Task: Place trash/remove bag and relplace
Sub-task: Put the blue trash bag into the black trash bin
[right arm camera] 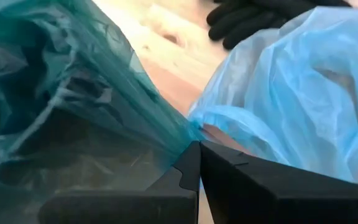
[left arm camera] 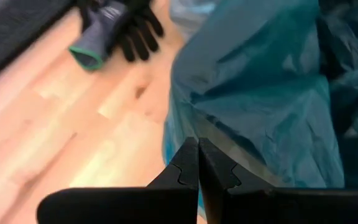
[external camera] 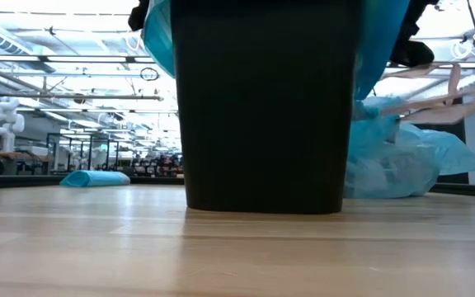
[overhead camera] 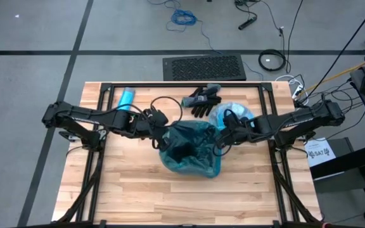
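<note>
Wooden table (overhead camera: 132,183) holds a bag-lined bin (overhead camera: 189,151), contents hidden; left gripper (overhead camera: 159,132) and right gripper (overhead camera: 223,135) pinch its liner

Black gloves (overhead camera: 201,100) at 12 o'clock on the wood surface (overhead camera: 132,183), grey cuff showing; rolled blue bag stock (overhead camera: 126,98) at 10 o'clock near the back edge; dark perforated mat (overhead camera: 203,68) on the floor just beyond the surface; blue cable coil (overhead camera: 184,17) and black cable loop (overhead camera: 272,60) farther out on the floor; white tag (overhead camera: 318,152) at 3 o'clock off the edge.
</note>
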{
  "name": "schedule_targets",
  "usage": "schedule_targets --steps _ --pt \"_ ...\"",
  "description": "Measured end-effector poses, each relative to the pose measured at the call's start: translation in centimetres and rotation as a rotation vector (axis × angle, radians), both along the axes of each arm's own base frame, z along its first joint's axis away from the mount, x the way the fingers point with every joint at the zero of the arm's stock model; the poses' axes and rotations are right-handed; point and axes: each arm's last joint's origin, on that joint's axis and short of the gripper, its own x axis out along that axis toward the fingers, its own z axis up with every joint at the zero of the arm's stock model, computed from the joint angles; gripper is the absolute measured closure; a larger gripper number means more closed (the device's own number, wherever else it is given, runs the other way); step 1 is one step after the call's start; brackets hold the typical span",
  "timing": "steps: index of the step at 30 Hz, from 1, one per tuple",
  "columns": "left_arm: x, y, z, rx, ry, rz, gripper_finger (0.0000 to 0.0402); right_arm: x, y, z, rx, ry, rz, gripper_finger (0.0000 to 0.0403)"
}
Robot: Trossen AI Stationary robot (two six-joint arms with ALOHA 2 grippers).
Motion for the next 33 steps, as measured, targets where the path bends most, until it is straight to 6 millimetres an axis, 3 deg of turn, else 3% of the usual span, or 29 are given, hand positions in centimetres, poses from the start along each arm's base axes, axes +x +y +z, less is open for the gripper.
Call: schedule_targets --steps 6,19,27,33 --pt "-0.1 -0.6 0.0 -0.031 -0.005 -0.011 0.0400 -0.2 0.7 0.2 -0.023 -0.013 0.006 0.0403" --pt "-1.3 -1.1 1.4 -0.051 -0.069 -0.014 0.0400 -2.2 1.4 4.7 -0.094 -0.190 0.037 0.0403" --pt "-2.6 -1.4 2.6 -0.068 -0.119 -0.041 0.0400 -3.3 1.7 5.4 -0.071 -0.216 0.042 0.0403" --pt "-3.0 -3.2 2.6 -0.120 -0.103 -0.142 0.0400 -3.7 3.7 5.6 0.037 -0.246 0.165 0.0403"
